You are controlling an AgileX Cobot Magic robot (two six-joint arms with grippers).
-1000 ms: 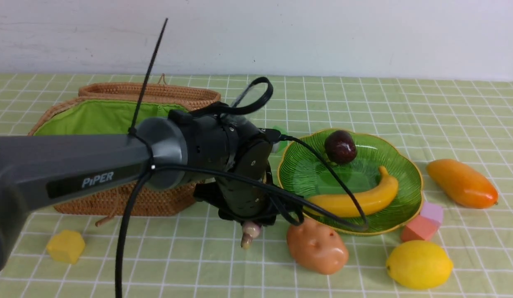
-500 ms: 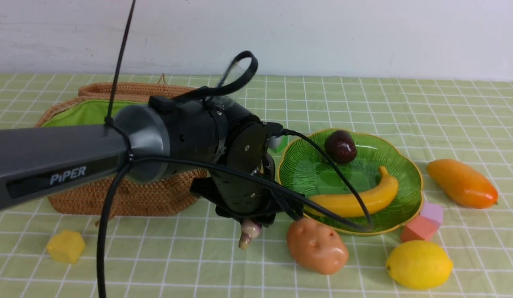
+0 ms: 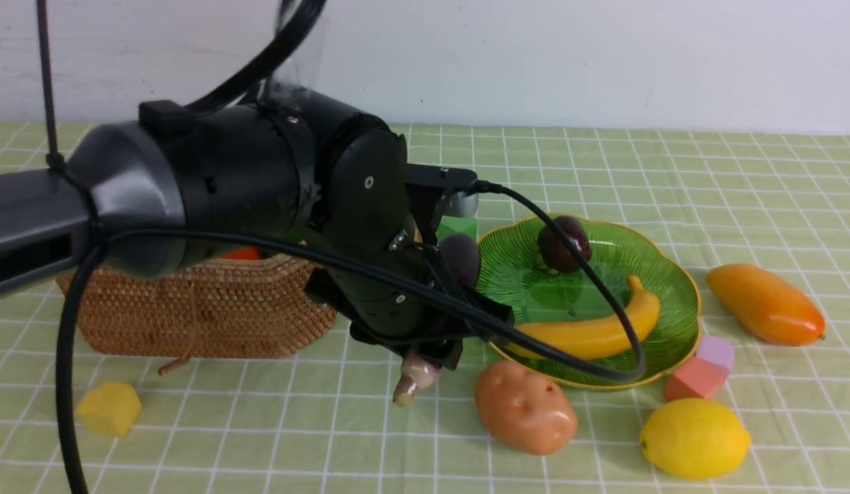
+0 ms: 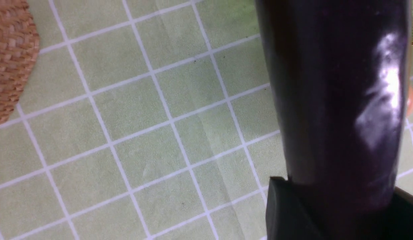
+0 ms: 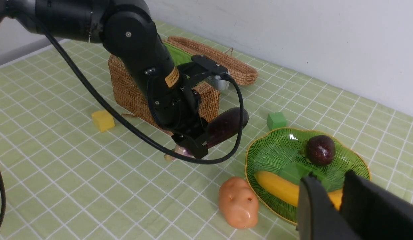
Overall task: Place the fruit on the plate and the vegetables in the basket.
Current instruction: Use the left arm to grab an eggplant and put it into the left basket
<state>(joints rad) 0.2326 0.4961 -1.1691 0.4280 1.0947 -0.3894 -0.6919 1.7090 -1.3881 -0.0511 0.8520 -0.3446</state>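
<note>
Left pincer [image 3: 428, 346] was clamped on the eggplant [image 5: 226, 125], holding it clear of the bench [image 3: 294, 425], stem end tipped down toward the robot. The basket [image 3: 191, 315] sat just to the pincer's left, so I'd guess a short swing that way.

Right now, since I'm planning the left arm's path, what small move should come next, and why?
Probably raise the left end effector until the eggplant clears the basket rim. It is shut on the eggplant, which hangs tilted beside the wicker wall, between basket and plate, so swinging sideways now would likely hit it.
</note>
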